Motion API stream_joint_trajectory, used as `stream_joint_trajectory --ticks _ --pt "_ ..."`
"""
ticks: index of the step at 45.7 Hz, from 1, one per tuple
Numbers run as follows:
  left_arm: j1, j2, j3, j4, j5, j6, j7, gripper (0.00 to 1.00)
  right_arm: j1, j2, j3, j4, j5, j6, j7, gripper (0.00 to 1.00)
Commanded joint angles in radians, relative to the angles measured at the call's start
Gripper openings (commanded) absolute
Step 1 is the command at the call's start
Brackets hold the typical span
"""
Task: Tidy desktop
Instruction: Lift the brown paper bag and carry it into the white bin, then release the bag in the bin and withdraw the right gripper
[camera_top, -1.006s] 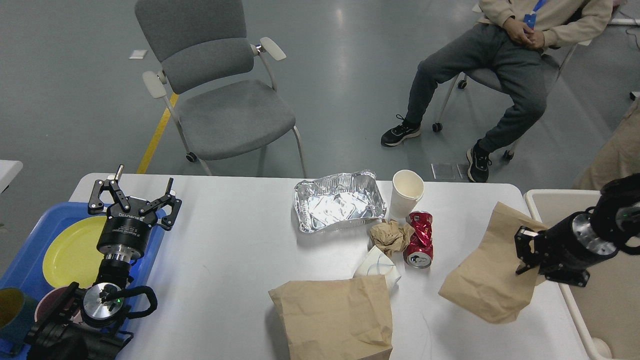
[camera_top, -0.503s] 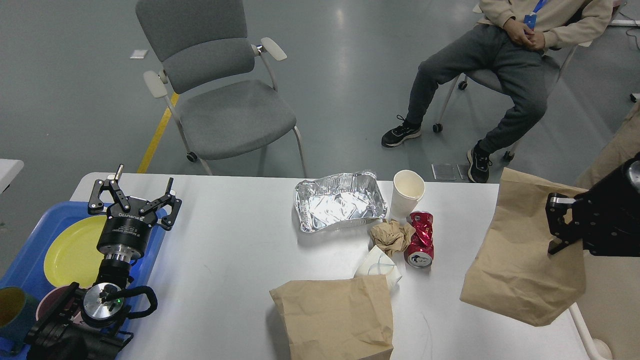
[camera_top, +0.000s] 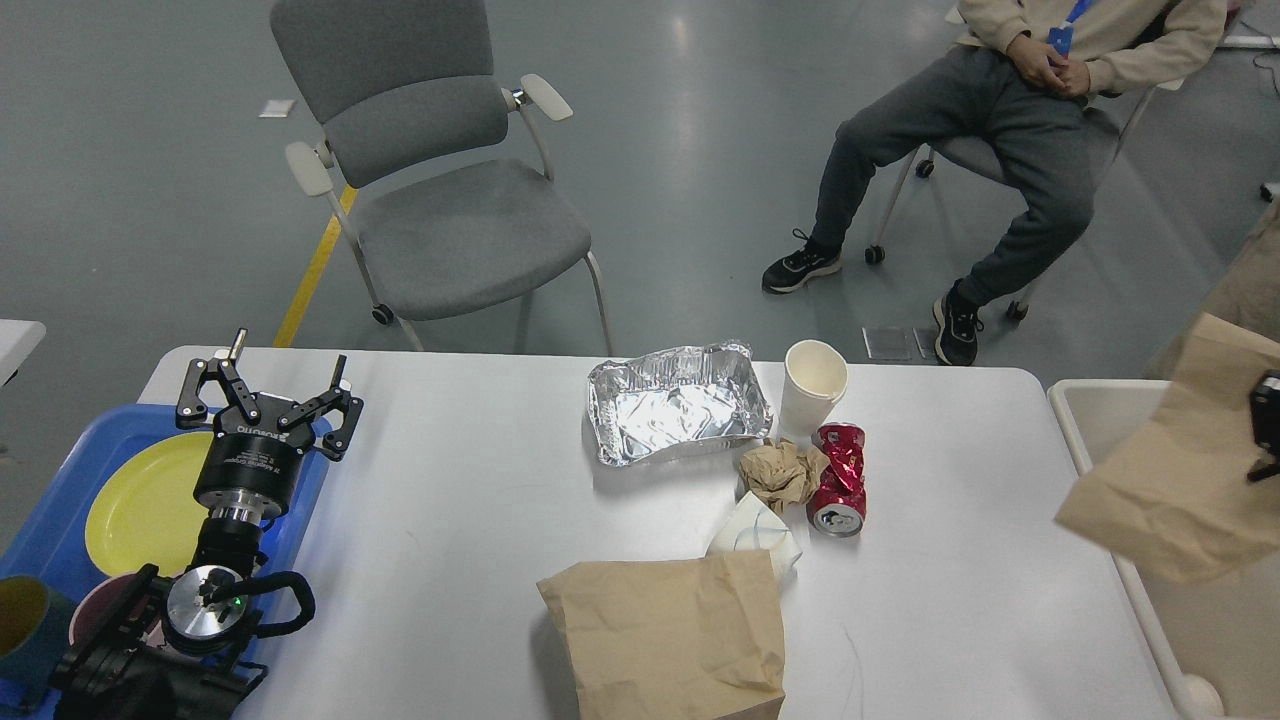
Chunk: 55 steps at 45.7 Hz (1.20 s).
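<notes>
On the desk (camera_top: 480, 500), a foil tray (camera_top: 678, 402) is lying left of a cup (camera_top: 813, 384); a can (camera_top: 839, 478) is lying before the cup, a paper bag (camera_top: 668, 630) nearest.

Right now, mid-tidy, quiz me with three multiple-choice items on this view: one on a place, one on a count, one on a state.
1. Where is the yellow plate?
A. in the blue tray
B. on the grey chair
C. in the cream bin

2. How many brown paper bags show?
A. one
B. two
C. four

3. How is the red can?
A. upright, intact
B. crushed, lying on the desktop
C. inside the foil tray

Answers:
1 A, the plate lies within the tray's blue rim.
2 B, one bag on the desktop, one lifted over the cream bin at the right hand.
3 B, the can is dented and on its side.
</notes>
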Motion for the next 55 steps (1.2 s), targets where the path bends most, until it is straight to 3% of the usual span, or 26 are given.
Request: stream_joint_trajectory --ticks 1,8,18,32,39,55 --pt "0.0 0.0 0.001 0.0 0.0 0.0 0.0 0.96 -0.218 -0.042 0.094 -0.192 -0.001 -0.061 0.007 0.0" --pt "0.0 0.0 0.001 0.0 0.0 0.0 -0.002 0.96 -0.529 -0.068 0.294 -0.398 -0.001 -0.175 0.007 0.0" --pt "0.0 0.0 0.001 0.0 0.0 0.0 -0.002 0.96 -0.983 0.012 0.57 -0.724 -0.001 -0.31 0.008 0.0" --pt "0.0 0.001 0.001 0.0 0.0 0.0 -0.002 0.96 -1.448 0.328 0.688 -1.214 0.019 -0.449 0.007 0.0" --pt "0.0 0.001 -0.001 0.0 0.0 0.0 -0.002 0.96 -1.528 0.42 0.696 -1.265 0.019 -0.515 -0.003 0.0" --pt "0.0 0.0 0.001 0.0 0.0 0.0 -0.002 0.96 -1.566 0.441 0.7 -1.263 0.019 -0.523 -0.001 0.0"
